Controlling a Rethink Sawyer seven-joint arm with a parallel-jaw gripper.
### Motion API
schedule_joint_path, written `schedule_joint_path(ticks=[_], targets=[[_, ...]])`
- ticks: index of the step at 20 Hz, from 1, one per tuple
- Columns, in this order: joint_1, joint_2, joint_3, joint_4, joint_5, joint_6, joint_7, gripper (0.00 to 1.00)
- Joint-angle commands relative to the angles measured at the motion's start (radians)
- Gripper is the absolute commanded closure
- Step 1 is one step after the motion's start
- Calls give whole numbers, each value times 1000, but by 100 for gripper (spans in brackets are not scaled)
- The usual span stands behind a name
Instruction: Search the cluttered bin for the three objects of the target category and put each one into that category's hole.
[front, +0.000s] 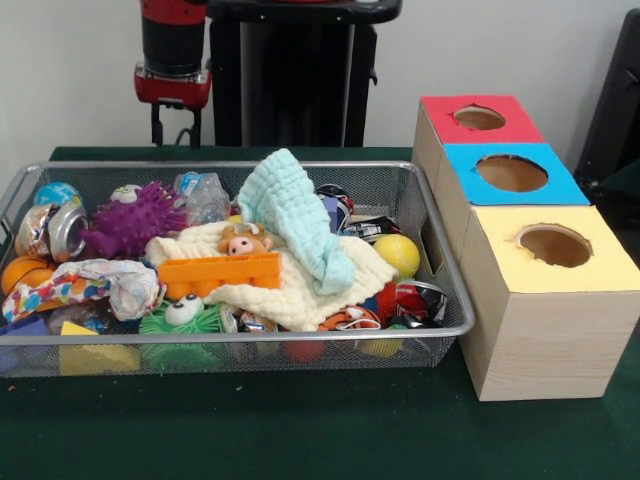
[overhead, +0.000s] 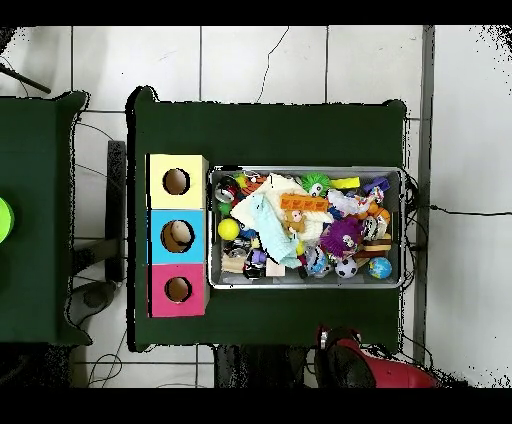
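The wire mesh bin (front: 440, 260) sits on the green table, full of toys; it also shows in the overhead view (overhead: 404, 230). A crumpled white wrapper with red, blue, orange and yellow blotches (front: 85, 285) lies at its front left; in the overhead view this wrapper (overhead: 350, 204) is near the bin's far right. A clear crushed plastic bottle lies at the back. A shiny silver crumpled piece (front: 48, 230) lies at the left. My gripper (front: 175, 128) hangs open and empty behind the bin's back left rim, above the table.
Three wooden boxes with round holes stand right of the bin: red top (front: 478, 120), blue top (front: 510, 172), yellow top (front: 555, 245). A pale green cloth (front: 295, 215) and a cream cloth (front: 290, 290) cover the bin's middle. A purple spiky toy (front: 135, 220) and balls lie around.
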Motion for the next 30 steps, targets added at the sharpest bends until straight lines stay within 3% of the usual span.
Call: schedule_joint_path(ticks=[1, 12, 16, 20, 30], targets=[[-180, -33, 139, 66, 85, 181, 152, 0], [-316, 51, 176, -83, 36, 233, 50, 0], [-298, 100, 142, -135, 9, 200, 56, 0], [-261, 144, 95, -188, 27, 179, 89, 0], [-246, 238, 35, -293, 50, 143, 127, 0]])
